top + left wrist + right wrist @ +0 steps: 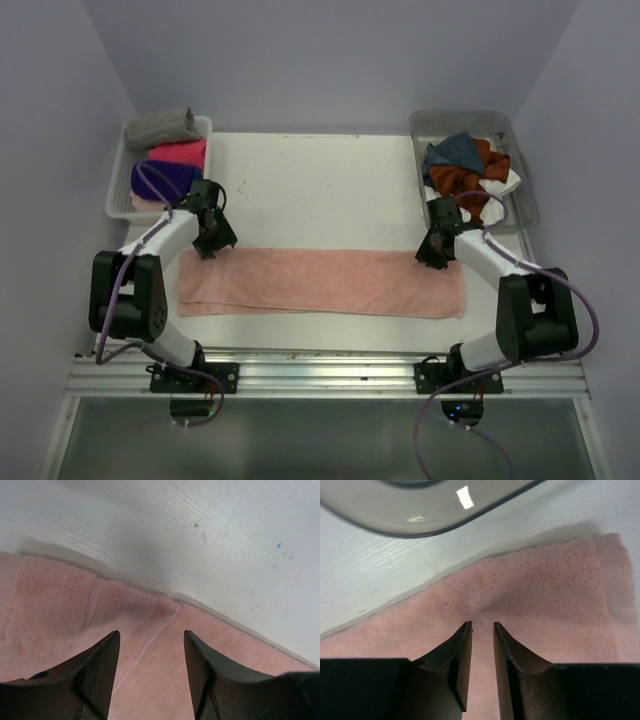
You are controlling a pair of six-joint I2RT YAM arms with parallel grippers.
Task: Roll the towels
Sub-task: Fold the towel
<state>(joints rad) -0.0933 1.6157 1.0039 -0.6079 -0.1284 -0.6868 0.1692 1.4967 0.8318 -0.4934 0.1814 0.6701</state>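
Left tool [151, 632] apart, right tool [482, 623] narrowly apart, one flat pink towel [320, 282], perhaps four rolled towels [160, 126].

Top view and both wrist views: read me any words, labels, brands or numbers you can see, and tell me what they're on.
None can be read: the salmon pink towel, the left bin, the right bin and the table show no lettering in any view.
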